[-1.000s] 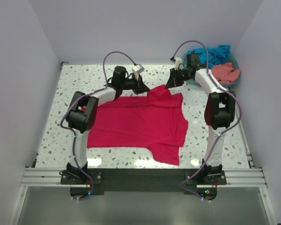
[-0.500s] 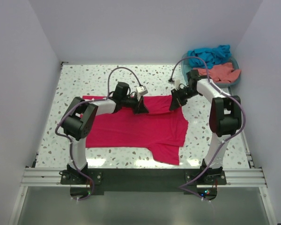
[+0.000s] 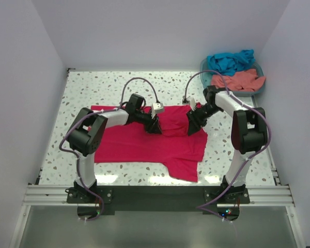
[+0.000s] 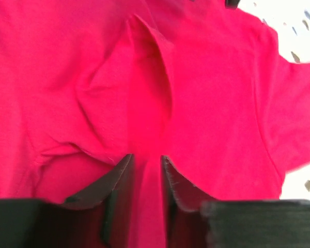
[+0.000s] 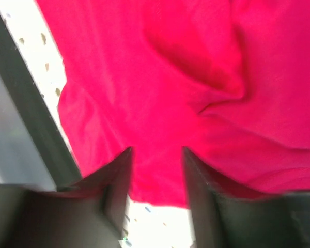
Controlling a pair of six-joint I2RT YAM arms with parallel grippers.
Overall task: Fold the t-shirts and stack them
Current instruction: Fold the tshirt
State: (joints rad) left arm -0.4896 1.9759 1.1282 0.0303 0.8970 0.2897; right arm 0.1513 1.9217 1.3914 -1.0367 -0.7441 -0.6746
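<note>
The crimson-pink t-shirt [image 3: 144, 142] lies spread on the table, one sleeve pointing at the near edge. My left gripper [image 3: 154, 125] rests low on its far middle part. In the left wrist view the left gripper [image 4: 146, 157] is open, with rumpled crimson-pink t-shirt [image 4: 206, 103] lying loose under the gap. My right gripper [image 3: 192, 125] is at the shirt's right edge, also open. In the right wrist view the right gripper [image 5: 156, 150] straddles the crimson-pink t-shirt [image 5: 160, 77] hem, with bare table showing below. The teal-blue t-shirt [image 3: 230, 59] and the salmon-coral t-shirt [image 3: 241, 80] lie bunched in the basket.
A teal plastic basket [image 3: 202, 68] stands at the far right corner against the wall. White walls close the speckled table [image 3: 93, 88] on three sides. The metal rail [image 3: 155, 194] with both arm bases runs along the near edge.
Both arms came down and toward the near side with the shirt's raised cloth, laying it over the shirt. Both grippers then went from shut to open, letting the cloth go.
</note>
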